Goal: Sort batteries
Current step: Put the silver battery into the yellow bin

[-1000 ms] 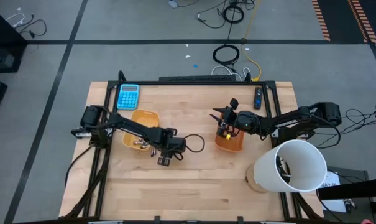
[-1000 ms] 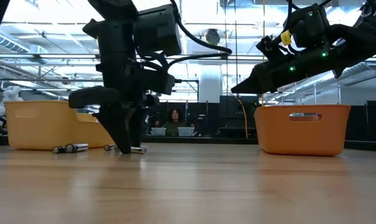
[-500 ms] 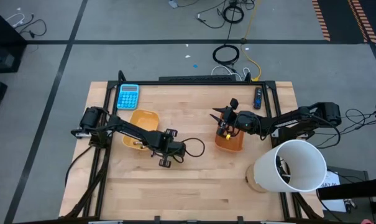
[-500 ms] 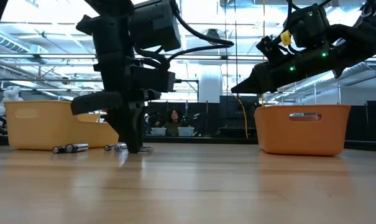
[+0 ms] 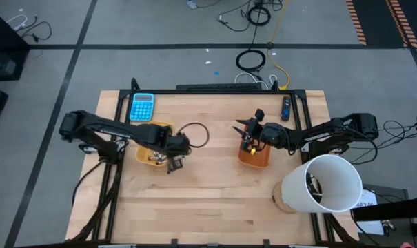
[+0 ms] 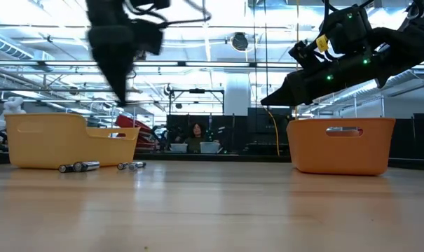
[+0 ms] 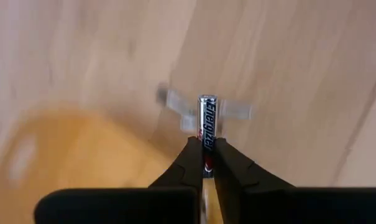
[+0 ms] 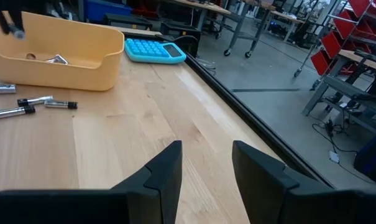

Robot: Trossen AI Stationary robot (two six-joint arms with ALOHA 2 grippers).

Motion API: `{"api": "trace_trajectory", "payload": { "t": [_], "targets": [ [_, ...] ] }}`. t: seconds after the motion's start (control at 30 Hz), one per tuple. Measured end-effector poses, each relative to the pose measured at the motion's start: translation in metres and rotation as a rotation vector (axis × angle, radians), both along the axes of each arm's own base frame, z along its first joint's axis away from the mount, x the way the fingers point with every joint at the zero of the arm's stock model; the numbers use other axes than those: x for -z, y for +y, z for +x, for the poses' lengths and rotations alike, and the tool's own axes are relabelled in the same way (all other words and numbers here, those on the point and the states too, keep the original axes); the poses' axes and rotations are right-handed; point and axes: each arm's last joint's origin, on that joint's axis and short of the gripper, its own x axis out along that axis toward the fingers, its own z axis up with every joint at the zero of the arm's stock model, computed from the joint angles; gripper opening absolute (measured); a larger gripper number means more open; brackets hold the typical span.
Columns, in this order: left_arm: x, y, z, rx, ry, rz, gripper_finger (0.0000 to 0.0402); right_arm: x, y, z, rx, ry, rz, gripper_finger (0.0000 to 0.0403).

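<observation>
Clearly, a silvery battery [image 7: 207, 121] stood clamped in the left gripper's [image 7: 204, 163] jaws, label sharp; right gripper [image 8: 205, 163] parted, empty.

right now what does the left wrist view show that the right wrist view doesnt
Only the left wrist view shows the left gripper shut on a battery standing up between its fingers. Only the right wrist view shows the blue calculator and the right gripper open and empty. Both show the wooden table.
</observation>
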Motion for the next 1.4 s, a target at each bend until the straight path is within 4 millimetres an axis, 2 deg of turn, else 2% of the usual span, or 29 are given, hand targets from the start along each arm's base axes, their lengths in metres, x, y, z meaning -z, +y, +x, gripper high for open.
{"api": "trace_trajectory", "payload": {
  "t": [0.1,0.2,0.53,0.7,0.83,1.03,1.2,1.4],
  "targets": [
    [0.002,0.002,-0.019,-0.087,0.094,-0.019,0.0031,0.000,0.000,0.000,0.000,0.001,0.000,0.0132],
    [0.012,0.003,-0.032,-0.113,0.175,-0.012,0.0035,0.000,0.000,0.000,0.000,0.002,0.004,0.0132],
    [0.041,0.009,-0.048,-0.105,0.245,0.009,0.0038,0.000,0.001,0.000,-0.020,-0.004,0.008,0.0132],
    [0.057,0.028,-0.050,-0.102,0.219,-0.001,0.0038,0.000,0.001,0.000,-0.021,-0.004,0.008,0.0132],
    [0.062,0.050,-0.052,-0.128,0.206,-0.009,0.0041,0.000,0.001,0.000,-0.023,-0.004,0.009,0.0132],
    [0.074,0.079,-0.061,-0.164,0.165,-0.123,0.0085,0.000,0.001,0.000,-0.025,-0.004,0.012,0.0132],
    [0.079,0.092,-0.068,-0.180,0.171,-0.127,0.0115,0.000,0.001,0.000,-0.025,-0.003,0.011,0.0132],
    [0.071,0.096,-0.067,-0.161,0.154,-0.094,0.0120,0.000,0.001,0.000,-0.024,-0.003,0.011,0.0132]
  ]
}}
